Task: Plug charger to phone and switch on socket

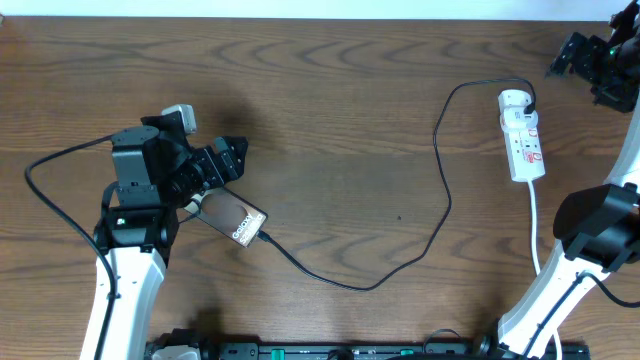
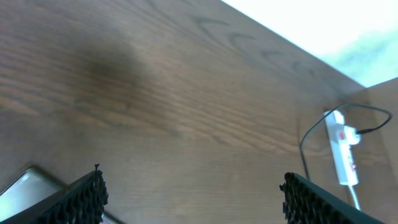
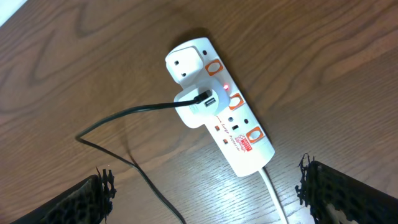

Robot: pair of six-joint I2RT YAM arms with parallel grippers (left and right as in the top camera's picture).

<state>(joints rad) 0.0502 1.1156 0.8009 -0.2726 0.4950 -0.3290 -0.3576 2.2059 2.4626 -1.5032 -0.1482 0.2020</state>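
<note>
The left jaws stand wide apart, their dark ribbed fingers (image 2: 81, 200) framing only bare wood of the table (image 2: 186, 93), gripping nothing. The phone (image 1: 232, 218) lies flat on the table just beside these jaws, outside their gap; in the left wrist view only a pale corner of it shows, just past the outer side of one finger. The charger (image 1: 372, 285) meets the phone's edge on the side turned away from the left jaws, though whether its tip is seated there cannot be told; from there the thin black cable runs well away from these jaws in a loose loop over the table and curls round to the socket (image 3: 221, 109). The right jaws are also spread wide and hold nothing, their fingers (image 3: 348, 196) at either side of the wrist view. The socket lies on the table ahead of them, in line with their gap, touching neither finger and set slantwise to them. A white adapter (image 3: 198, 104) sits in one of its outlets with the charger's cable entering it from the side, and a small red light (image 3: 225, 86) glows just beside the adapter. The socket's white cord (image 3: 273, 193) leaves the end that lies toward the fingers and runs out of view between them. From overhead the right jaws are near the socket but clear of it
</note>
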